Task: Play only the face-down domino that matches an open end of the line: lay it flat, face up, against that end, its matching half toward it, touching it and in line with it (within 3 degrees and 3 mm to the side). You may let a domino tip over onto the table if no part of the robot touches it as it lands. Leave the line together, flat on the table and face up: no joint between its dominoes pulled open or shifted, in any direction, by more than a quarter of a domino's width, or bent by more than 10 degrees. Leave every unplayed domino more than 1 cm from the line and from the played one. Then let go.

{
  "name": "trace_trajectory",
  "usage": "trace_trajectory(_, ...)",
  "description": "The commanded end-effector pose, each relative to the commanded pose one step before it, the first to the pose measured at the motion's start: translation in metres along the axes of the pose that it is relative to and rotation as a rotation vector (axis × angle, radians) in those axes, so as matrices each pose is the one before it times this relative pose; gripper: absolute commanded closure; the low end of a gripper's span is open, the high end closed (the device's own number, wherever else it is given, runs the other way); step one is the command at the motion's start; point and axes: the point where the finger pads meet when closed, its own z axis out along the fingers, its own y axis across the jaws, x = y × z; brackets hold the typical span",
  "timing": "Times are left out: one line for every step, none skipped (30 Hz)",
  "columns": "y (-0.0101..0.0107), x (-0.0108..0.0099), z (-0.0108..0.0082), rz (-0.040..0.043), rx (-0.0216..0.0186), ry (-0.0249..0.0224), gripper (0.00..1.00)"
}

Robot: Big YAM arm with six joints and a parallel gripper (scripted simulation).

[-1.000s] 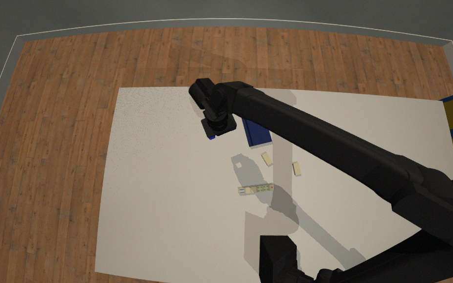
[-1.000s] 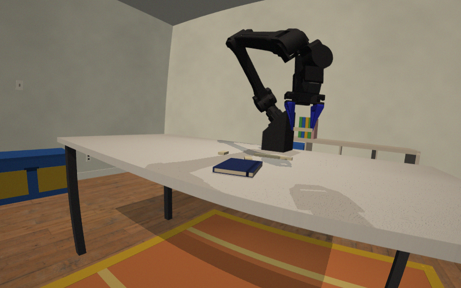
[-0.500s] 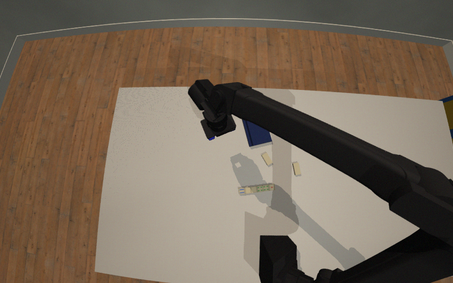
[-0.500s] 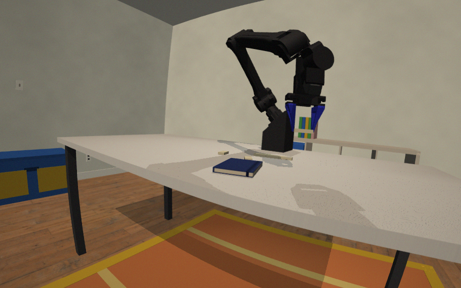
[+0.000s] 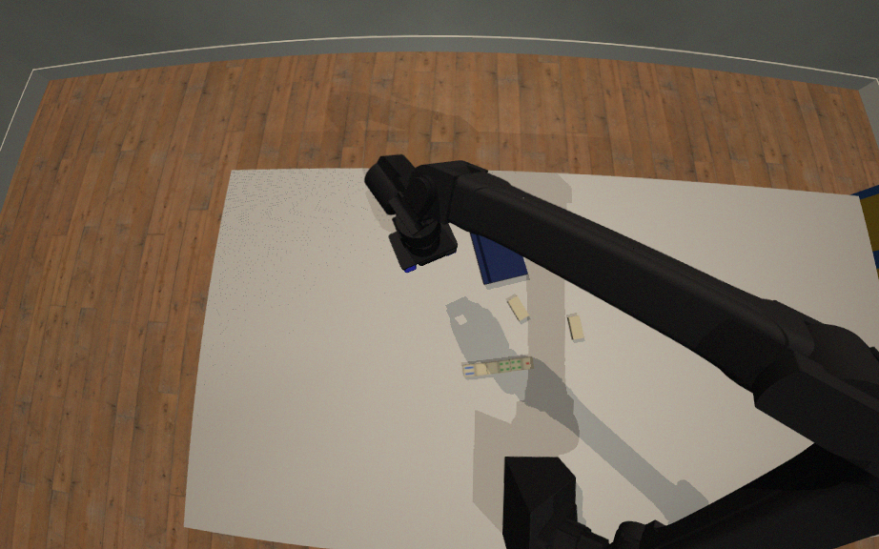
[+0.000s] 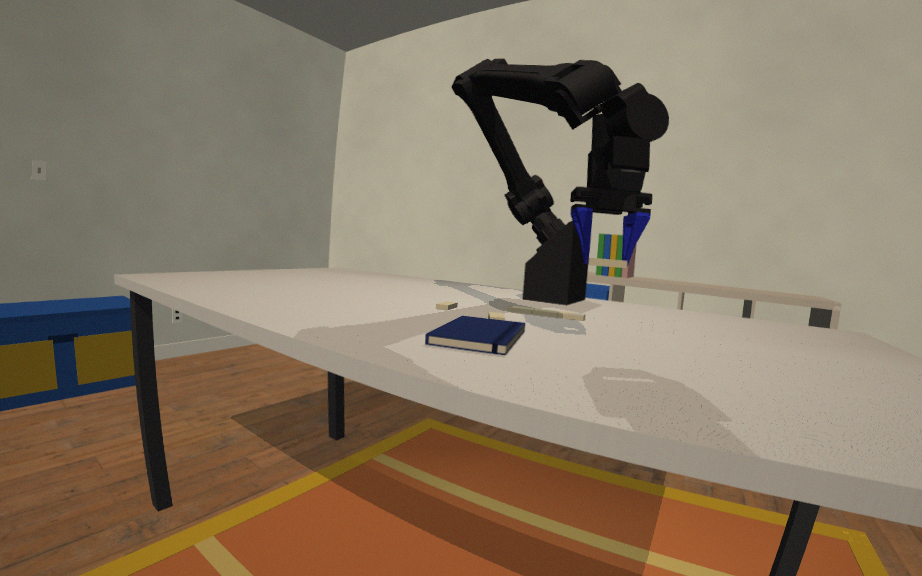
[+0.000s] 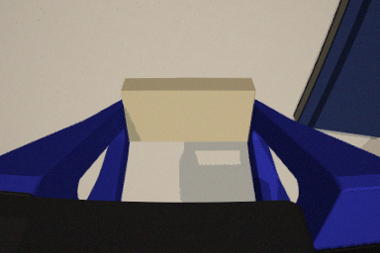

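Observation:
My gripper [image 7: 188, 111] with blue fingers is shut on a cream domino [image 7: 189, 110] and holds it high above the white table; its face is hidden. From the side, the domino [image 6: 611, 265] hangs between the fingers [image 6: 611, 232]. In the overhead view the gripper [image 5: 422, 249] is left of the blue book. The face-up line of dominoes [image 5: 497, 368] lies flat in the middle of the table. Two face-down cream dominoes lie apart from it, one [image 5: 517, 308] near the book and one [image 5: 574, 327] further right.
A closed blue book [image 5: 497, 260] lies on the table beside the gripper and also shows at the right edge of the wrist view [image 7: 346, 59]. The arm's black base [image 5: 541, 501] stands at the table's near edge. A blue cabinet [image 6: 45, 351] stands by the wall.

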Motion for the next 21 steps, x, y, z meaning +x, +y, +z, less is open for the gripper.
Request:
trace_trajectory(0.00177, -0.00468, -0.00951, 0.00198, -0.00038, -0.08489, 0.51)
trace_trajectory(0.00117, -0.00124, -0.00146, 0.00049, 0.00031, -0.03827, 0.51)
trace_trajectory(0.00117, -0.00129, -0.00141, 0.00049, 0.00031, -0.03827, 0.51)
trace_trajectory(0.00117, -0.00134, -0.00136, 0.00049, 0.00031, -0.03827, 0.51)
trace_trajectory(0.00117, -0.00139, -0.00131, 0.00049, 0.00031, -0.03827, 0.51)
trace_trajectory(0.00118, -0.00144, -0.00126, 0.00049, 0.00031, -0.03827, 0.51)
trace_trajectory(0.00118, -0.00149, -0.00120, 0.00049, 0.00031, -0.03827, 0.51)
trace_trajectory(0.00118, -0.00153, -0.00115, 0.00049, 0.00031, -0.03827, 0.51)
trace_trajectory(0.00118, -0.00157, -0.00109, 0.00049, 0.00031, -0.03827, 0.51)
trace_trajectory(0.00000, 0.00000, 0.00000, 0.00000, 0.00000, 0.00000, 0.51)
trace_trajectory(0.00000, 0.00000, 0.00000, 0.00000, 0.00000, 0.00000, 0.51)
trace_trajectory(0.00000, 0.00000, 0.00000, 0.00000, 0.00000, 0.00000, 0.51)
trace_trajectory(0.00000, 0.00000, 0.00000, 0.00000, 0.00000, 0.00000, 0.51)
trace_trajectory(0.00000, 0.00000, 0.00000, 0.00000, 0.00000, 0.00000, 0.51)
trace_trajectory(0.00000, 0.00000, 0.00000, 0.00000, 0.00000, 0.00000, 0.51)
trace_trajectory(0.00000, 0.00000, 0.00000, 0.00000, 0.00000, 0.00000, 0.51)
trace_trajectory(-0.00566, 0.01640, 0.01442, 0.03753, 0.00545, 0.03258, 0.51)
trace_trajectory(0.00032, -0.00162, -0.00203, -0.00341, -0.00128, -0.04061, 0.51)
trace_trajectory(0.00032, -0.00170, -0.00197, -0.00341, -0.00128, -0.04061, 0.51)
trace_trajectory(0.00031, -0.00178, -0.00189, -0.00341, -0.00128, -0.04061, 0.51)
trace_trajectory(0.00031, -0.00186, -0.00182, -0.00341, -0.00128, -0.04061, 0.51)
